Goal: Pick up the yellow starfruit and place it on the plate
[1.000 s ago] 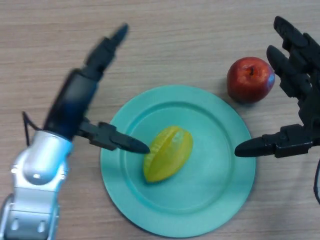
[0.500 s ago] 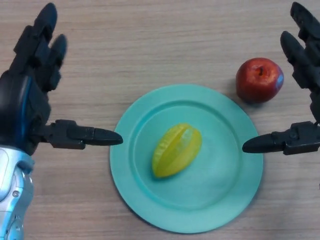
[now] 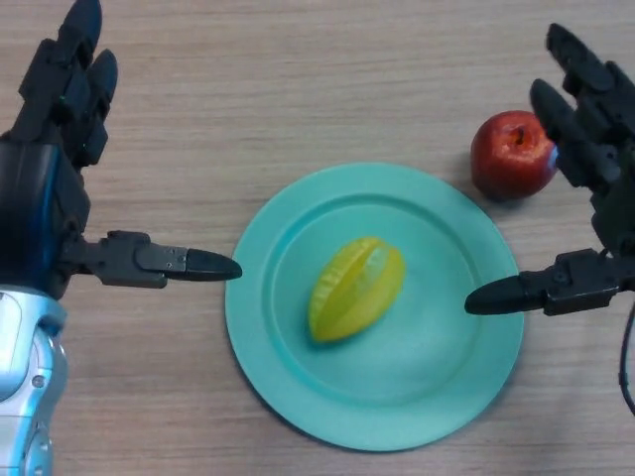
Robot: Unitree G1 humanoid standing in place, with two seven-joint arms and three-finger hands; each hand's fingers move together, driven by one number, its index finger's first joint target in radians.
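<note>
**Starfruit rests on the plate, both hands spread and empty**

The left hand [image 3: 45, 188] sits at the left edge of the tabletop with its fingers straight and pointing away from the robot and its thumb stretched sideways toward the plate, its tip just short of the rim. It holds nothing. The right hand [image 3: 595, 178] mirrors it at the right edge: fingers straight and apart, thumb reaching in over the plate's right rim, also empty.

Between the two thumbs lies the teal plate [image 3: 437, 397], set toward the near edge of the wooden tabletop [image 3: 298, 79]. The yellow starfruit [image 3: 357, 288] lies inside it, a little left of the plate's middle, and it is about as near the left thumb as the right. Its long axis runs diagonally, from the near-left up toward the far-right, with a ridge facing up.

By the look of it the placement is done, and what remains is only for the hands to draw clear.

A red apple [image 3: 511, 154] stands on the tabletop just beyond the plate's far-right rim, close under the right hand's fingers; that hand could nudge it if it swings inward. Nothing stands between the left hand and the fruit.
</note>
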